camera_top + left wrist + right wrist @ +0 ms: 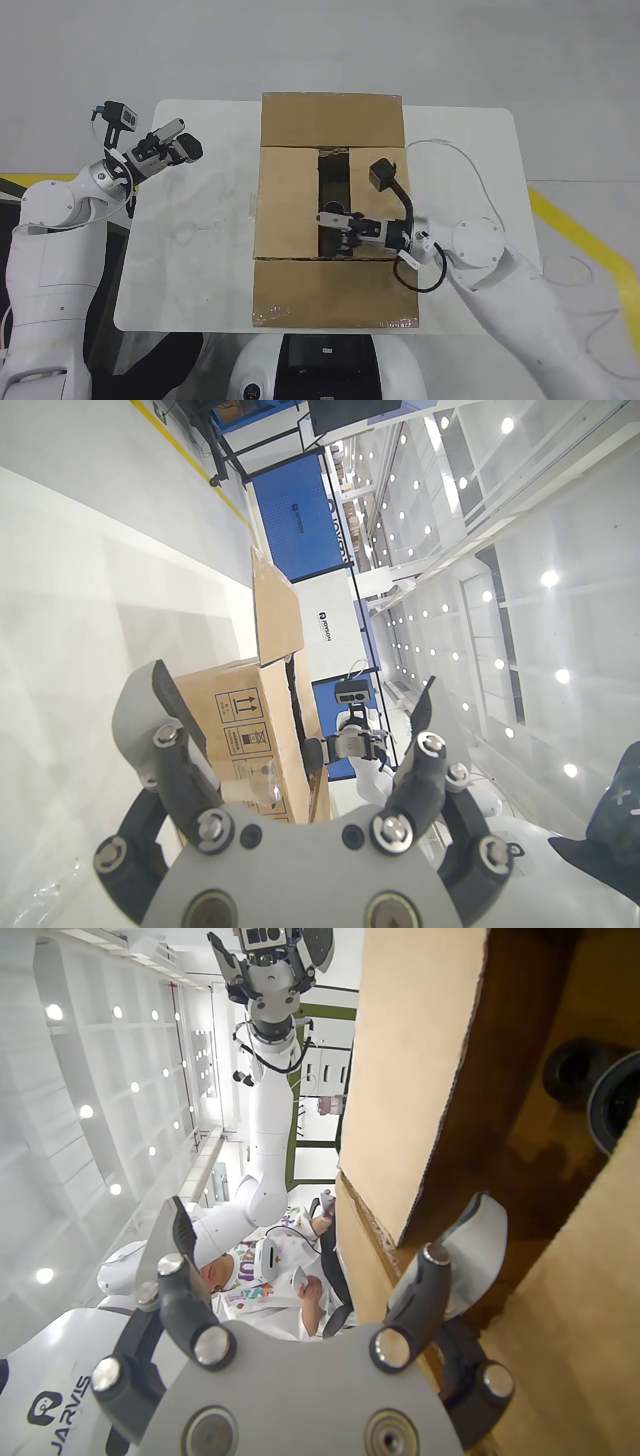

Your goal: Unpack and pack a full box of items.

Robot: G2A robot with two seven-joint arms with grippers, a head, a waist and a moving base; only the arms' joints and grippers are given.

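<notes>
Your right end effector gapes wide astride the flap edge; pinch there, since the cardboard is likely light, stiff and easily creased.

Top cam: overhead, looks straight down on worktop, whole box in frame. L wrist cam: behind left claw, well off, faces box side-on. R wrist cam: behind right claw, v. close, looks into box top. All 3 share box.

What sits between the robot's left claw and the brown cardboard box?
Nothing but bare white table; the top view shows the left gripper apart from the brown cardboard box.
</notes>
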